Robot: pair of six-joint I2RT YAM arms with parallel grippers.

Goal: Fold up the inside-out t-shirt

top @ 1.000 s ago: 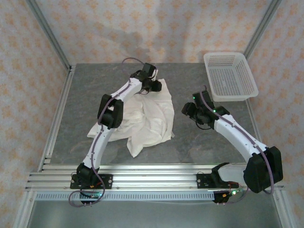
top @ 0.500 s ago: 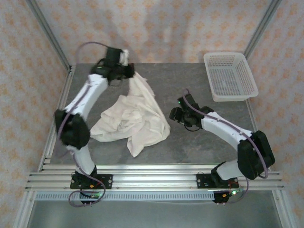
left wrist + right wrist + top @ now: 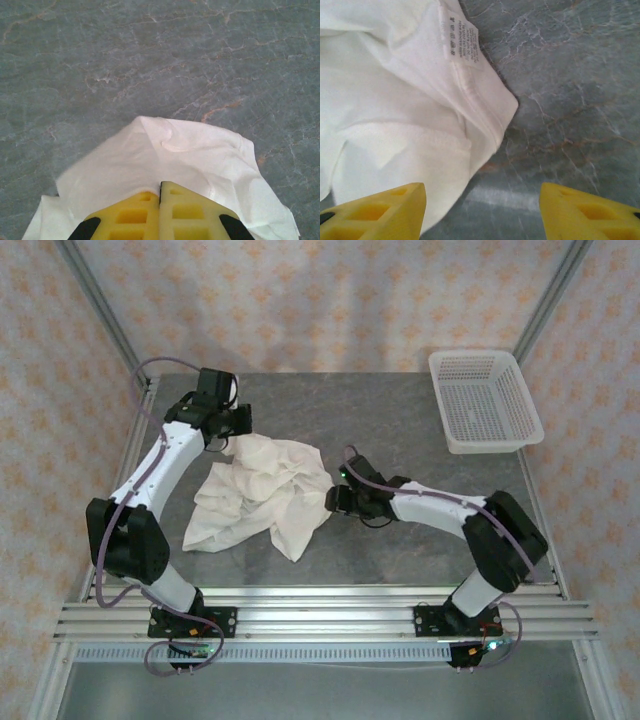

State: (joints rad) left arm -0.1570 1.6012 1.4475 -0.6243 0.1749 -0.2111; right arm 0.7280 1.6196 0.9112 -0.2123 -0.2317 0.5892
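Hiding the pinch: the left gripper's (image 3: 160,187) yellow fingers (image 3: 192,212) cover the spot where the cloth meets them, and the picture's lower edge cuts them off.
Hard to make out: neckline, sleeves and hem are lost in the crumpled folds from above, and I cannot find the dark mark.
Cut off: the right wrist view shows just one corner of the cloth; the rest runs out past its left and top edges.
Place: the inside-out t-shirt (image 3: 265,490) lies bunched on the tabletop (image 3: 400,410), left of centre, well apart from the mesh basket (image 3: 495,445) at the far right corner.
Long axis: the heap's widest spread runs on a slant from the near left toward the far right; which way the collar points cannot be told.
Seam side: a sewn seam with a printed care label (image 3: 460,42) faces up on the edge turned to the right arm.
Left gripper (image 3: 236,436): pressed together, pinching the shirt's far left edge, the cloth rising in a ridge to the tips.
Right gripper (image 3: 335,498): spread, holding nothing, low at the shirt's right edge; the cloth corner (image 3: 395,100) reaches in beside its left finger (image 3: 380,207).
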